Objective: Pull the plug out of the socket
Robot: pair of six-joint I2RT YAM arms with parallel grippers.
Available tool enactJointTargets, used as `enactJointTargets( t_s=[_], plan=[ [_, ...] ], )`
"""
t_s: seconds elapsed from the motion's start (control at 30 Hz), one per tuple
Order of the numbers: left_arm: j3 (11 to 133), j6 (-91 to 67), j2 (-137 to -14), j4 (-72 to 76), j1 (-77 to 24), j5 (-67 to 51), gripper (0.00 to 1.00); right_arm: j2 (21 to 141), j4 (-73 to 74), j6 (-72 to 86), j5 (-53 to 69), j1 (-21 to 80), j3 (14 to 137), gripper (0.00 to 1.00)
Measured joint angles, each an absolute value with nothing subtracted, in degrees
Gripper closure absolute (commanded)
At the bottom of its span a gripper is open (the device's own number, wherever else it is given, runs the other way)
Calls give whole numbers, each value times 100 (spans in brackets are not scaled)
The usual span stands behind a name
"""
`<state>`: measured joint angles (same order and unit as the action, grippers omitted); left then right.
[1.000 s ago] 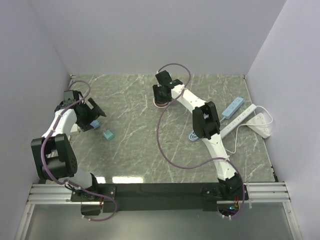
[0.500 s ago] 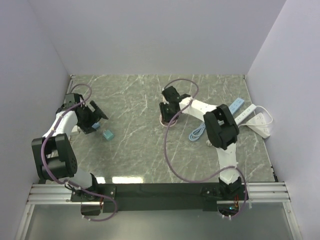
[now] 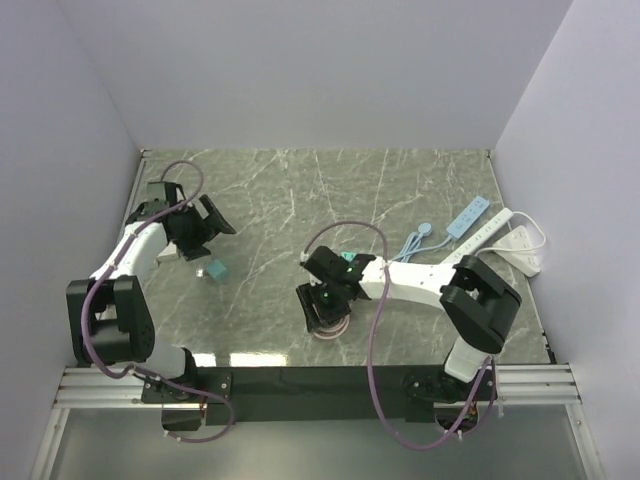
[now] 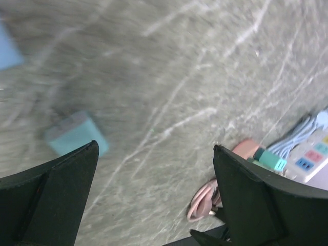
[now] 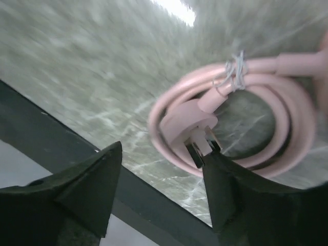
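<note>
pink plug [image 5: 185,121] lay unplugged on the tabletop [image 3: 280,200] (cord [image 5: 300,130] coiled); right tool [image 5: 163,154], left tool [image 4: 156,147] both apart; withdrawal seemed next.

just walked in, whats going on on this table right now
Two robot arms are at work over a marbled table. The right gripper is low near the front edge, its fingers spread around a coiled pink cable whose plug lies beside one finger. The left gripper hovers open on the left, above a small teal block. A round pink power strip lies beside the coiled cable and the others sit by the right wall, but nothing is being pulled from a socket.
</note>
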<state>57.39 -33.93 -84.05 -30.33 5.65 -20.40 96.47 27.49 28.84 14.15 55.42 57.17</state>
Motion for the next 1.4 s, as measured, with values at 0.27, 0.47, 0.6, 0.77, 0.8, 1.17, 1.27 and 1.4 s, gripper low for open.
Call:
enactJointTargets(
  t_s=[0.27,0.47,0.6,0.77,0.8,1.17,1.27,1.4],
  plan=[
    [6204,-3487,-8464,-3033,-849,-1964,1,8545,2329,2987,1323,4875,6178,14],
    [6595,-3710,-8709,-2936,-1761,-1817,1,7343,2112,3487,541,3885,5905,11],
    [7124,-3756,-9214,-2978,-2381,-1643,1,6337,2528,3924,-351,3371,5680,10],
    [8132,-3697,-10047,-3275,-3210,-1236,1,5771,3100,4320,-1057,2915,5380,10],
    [8440,-3660,-10267,-3387,-3417,-1052,1,5723,3186,4394,-1116,2862,5221,10],
    [9288,-3428,-11056,-4357,-4757,224,16,5494,3583,4884,-899,2274,3909,9],
    [9216,-3424,-11087,-4423,-4827,360,21,5400,3546,4921,-784,2137,3822,9],
    [9126,-3411,-11137,-4438,-4858,436,25,5382,3485,4923,-679,1988,3811,9]
  ],
)
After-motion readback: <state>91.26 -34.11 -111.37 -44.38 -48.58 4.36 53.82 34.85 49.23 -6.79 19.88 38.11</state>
